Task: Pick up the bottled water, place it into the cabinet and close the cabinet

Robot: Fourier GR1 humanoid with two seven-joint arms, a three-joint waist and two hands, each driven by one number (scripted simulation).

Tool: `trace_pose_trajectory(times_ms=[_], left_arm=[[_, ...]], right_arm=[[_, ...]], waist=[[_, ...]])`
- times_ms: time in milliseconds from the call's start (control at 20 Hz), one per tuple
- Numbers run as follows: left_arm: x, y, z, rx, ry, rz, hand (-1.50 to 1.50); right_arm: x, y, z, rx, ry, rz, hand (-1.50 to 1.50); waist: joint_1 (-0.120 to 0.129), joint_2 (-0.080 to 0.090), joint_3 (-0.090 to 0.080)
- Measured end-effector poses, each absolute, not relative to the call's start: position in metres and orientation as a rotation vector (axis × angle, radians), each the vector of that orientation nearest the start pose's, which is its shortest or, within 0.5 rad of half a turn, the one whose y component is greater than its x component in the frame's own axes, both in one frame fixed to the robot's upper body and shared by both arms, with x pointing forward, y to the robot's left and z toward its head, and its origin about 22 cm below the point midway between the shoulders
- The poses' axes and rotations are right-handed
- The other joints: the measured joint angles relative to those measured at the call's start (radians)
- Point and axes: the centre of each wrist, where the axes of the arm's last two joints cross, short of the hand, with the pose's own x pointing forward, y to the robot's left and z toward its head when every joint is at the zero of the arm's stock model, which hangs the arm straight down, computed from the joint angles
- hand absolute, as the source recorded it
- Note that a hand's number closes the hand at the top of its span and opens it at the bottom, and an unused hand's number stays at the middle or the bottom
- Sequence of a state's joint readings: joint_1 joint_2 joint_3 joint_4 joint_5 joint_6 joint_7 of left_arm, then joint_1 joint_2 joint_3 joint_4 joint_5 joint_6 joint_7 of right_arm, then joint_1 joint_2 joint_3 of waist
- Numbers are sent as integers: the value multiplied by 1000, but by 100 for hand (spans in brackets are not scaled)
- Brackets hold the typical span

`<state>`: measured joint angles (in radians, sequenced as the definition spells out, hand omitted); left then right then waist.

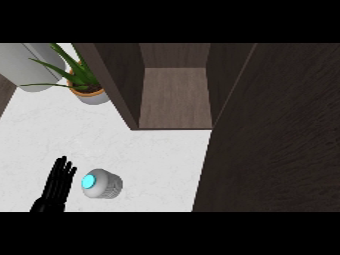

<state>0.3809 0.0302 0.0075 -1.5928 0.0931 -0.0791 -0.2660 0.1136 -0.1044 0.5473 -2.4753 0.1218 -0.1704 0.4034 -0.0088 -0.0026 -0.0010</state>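
The bottled water stood upright on the white counter, near the lower left part of the view. Its pale blue cap end pointed up, and its grey ribbed body was below it. Just beside it, on its left, stood the left robot hand, black, with the fingers straight and pointing up. This robot hand was open and it held nothing. Between the fingers and the cap there was only a thin gap, so I could not tell if they touched.

The right robot hand did not show in the view.

The cabinet stood at the far side of the counter, with its inside open to the view. Its brown floor panel was bare, and dark walls closed it on the left and on the right. The cabinet door, wide and dark, filled the right part of the view, from the top to the bottom. Its edge ran down well to the right of the bottle.

Between the bottle and the front edge of the cabinet the counter was free white surface. At the far left a potted plant stood near the left wall of the cabinet, and a pale cylinder stood behind it. A dark strip bordered the left edge of the counter.
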Motion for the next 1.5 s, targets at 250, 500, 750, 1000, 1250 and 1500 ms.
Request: trace_pose_trajectory(times_ms=[250,500,750,1000,1250,1500], left_arm=[[144,276,-94,27,-1517,133,-150],[148,272,-125,16,-1524,148,-150],[161,268,-142,21,-1545,170,-150],[172,272,-152,21,-1574,199,-150],[187,265,-161,17,-1610,238,-150],[194,260,-161,-31,-1646,245,150]], right_arm=[[123,-161,172,277,-1931,211,-150],[124,-159,176,278,-1926,211,-150],[122,-157,175,281,-1923,207,-150],[118,-156,171,283,-1918,206,-150],[121,-157,172,263,-1922,212,-150],[122,-156,174,260,-1922,211,-150]], waist=[[0,1,0],[0,1,0],[0,1,0],[-2,1,0],[-1,1,0],[3,0,4]])
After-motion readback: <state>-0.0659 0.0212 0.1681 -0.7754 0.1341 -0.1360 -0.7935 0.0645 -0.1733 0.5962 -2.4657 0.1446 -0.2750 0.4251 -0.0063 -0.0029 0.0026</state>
